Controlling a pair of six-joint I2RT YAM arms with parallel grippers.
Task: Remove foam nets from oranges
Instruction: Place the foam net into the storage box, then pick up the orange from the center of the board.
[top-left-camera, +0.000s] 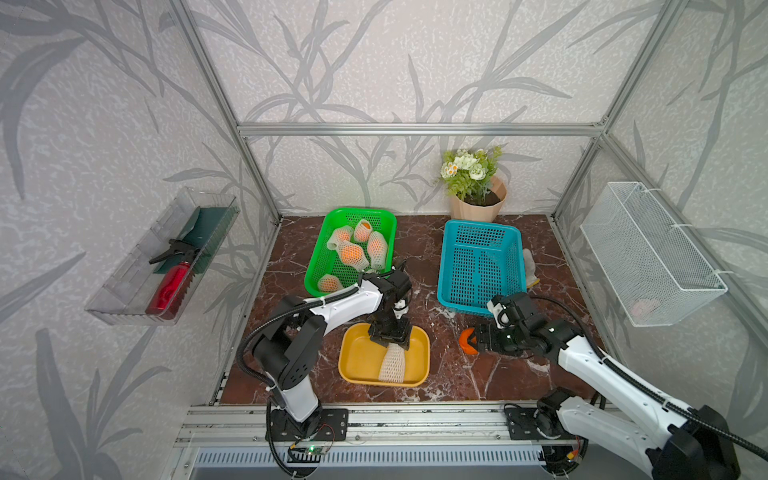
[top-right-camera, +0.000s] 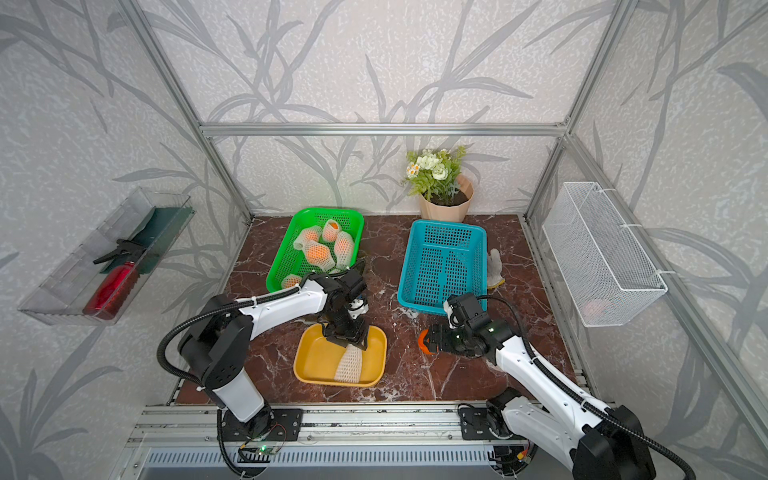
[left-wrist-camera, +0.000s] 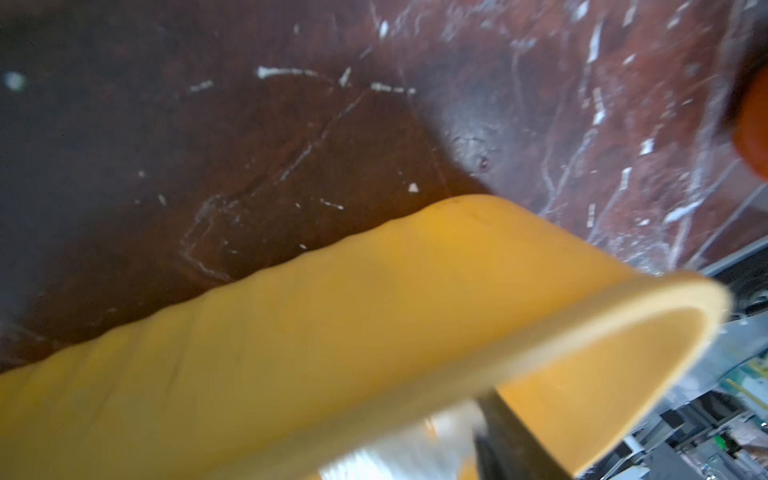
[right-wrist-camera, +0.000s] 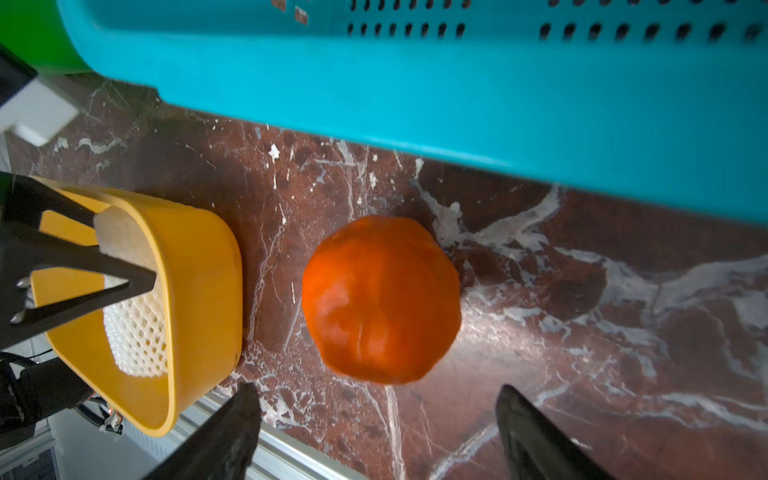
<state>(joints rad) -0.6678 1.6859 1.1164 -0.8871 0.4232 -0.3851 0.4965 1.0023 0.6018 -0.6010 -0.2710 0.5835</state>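
Off-white foam stands out in both top views: a net (top-left-camera: 392, 363) (top-right-camera: 349, 365) leans in the tray (top-left-camera: 361, 376) (top-right-camera: 316, 361). Its upper end reaches up between the fingers of the left end effector (top-left-camera: 390, 340) (top-right-camera: 347, 338), which points down over the tray. Those fingers stand apart around that end; whether they press it cannot be told. Beyond this end effector, the green basket (top-left-camera: 320, 253) (top-right-camera: 286, 257) holds five netted oranges (top-left-camera: 353, 253) (top-right-camera: 318, 251). A bare orange (top-left-camera: 464, 337) (top-right-camera: 423, 338) sits on the surface (top-left-camera: 436, 365) (top-right-camera: 407, 365) at the tips of the right end effector (top-left-camera: 473, 343) (top-right-camera: 430, 343). The blue basket (top-left-camera: 478, 266) (top-right-camera: 440, 266) lies just beyond.

In the left wrist view the tray's outer wall (left-wrist-camera: 332, 332) fills the space close under the end effector, blurred. One dark finger (left-wrist-camera: 507, 436) crosses its rim. The surface (left-wrist-camera: 249, 145) lies past it, and the orange (left-wrist-camera: 754, 124) is a blur at the frame's edge.

In the right wrist view the right end effector (right-wrist-camera: 377, 392) is spread wide, and the orange (right-wrist-camera: 380, 299) rests on the surface (right-wrist-camera: 582, 311) ahead of the gap, clear of both fingers. The blue basket's wall (right-wrist-camera: 415, 104) runs beyond it. Off to one side, the tray (right-wrist-camera: 199, 291) holds the net (right-wrist-camera: 137, 332), with the left end effector (right-wrist-camera: 124, 249) around its upper end.
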